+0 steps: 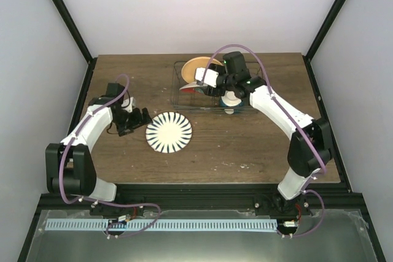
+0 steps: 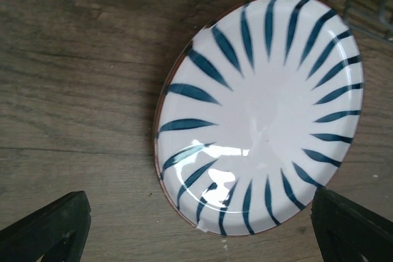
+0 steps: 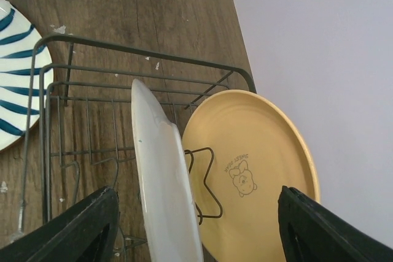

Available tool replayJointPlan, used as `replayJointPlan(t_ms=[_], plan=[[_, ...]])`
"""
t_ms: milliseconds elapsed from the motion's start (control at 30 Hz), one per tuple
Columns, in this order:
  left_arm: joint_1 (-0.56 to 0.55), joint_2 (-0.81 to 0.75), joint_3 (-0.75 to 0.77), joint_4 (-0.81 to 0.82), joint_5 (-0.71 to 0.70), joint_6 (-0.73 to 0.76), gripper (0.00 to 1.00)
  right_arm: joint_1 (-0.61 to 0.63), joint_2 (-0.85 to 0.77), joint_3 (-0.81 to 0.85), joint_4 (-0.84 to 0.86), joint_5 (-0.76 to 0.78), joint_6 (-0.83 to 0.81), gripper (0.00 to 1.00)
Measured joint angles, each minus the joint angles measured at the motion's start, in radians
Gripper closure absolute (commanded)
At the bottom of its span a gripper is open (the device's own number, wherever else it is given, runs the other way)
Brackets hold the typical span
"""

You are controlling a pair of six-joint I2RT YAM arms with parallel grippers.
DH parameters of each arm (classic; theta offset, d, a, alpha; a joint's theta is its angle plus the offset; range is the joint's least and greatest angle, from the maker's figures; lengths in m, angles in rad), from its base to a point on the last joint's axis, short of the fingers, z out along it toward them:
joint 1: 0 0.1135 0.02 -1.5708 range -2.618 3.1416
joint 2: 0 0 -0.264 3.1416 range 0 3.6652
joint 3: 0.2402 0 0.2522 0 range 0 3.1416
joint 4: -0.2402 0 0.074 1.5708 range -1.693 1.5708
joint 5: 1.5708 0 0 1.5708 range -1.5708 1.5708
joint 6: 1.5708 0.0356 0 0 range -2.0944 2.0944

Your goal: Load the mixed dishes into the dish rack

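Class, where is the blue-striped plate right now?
Top view: the blue-striped plate lies flat on the table left of centre, beside the left gripper, below the dish rack.

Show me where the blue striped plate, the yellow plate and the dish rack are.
blue striped plate (image 2: 264, 108): left wrist view, centre of its white face.
yellow plate (image 3: 264, 133): right wrist view, upper part of its face.
dish rack (image 3: 141, 51): right wrist view, its top rim wire.

— White shells on the left arm and right arm, black blocks at the joints!
— And look, purple cables looping along both. Left gripper: matte black, wedge-shaped fingers.
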Motion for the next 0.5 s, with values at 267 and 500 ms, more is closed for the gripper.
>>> replayJointPlan(t_ms=[267, 500], plan=[[0.0, 0.045, -0.054, 0.002, -0.053, -0.021, 0.0, 0.011, -0.048, 0.0, -0.048, 0.003, 0.088, 0.26], [0.0, 0.105, -0.069, 0.045, -0.062, -0.018, 0.0, 0.011, -0.06, 0.081, -0.068, 0.011, 0.306, 0.26]])
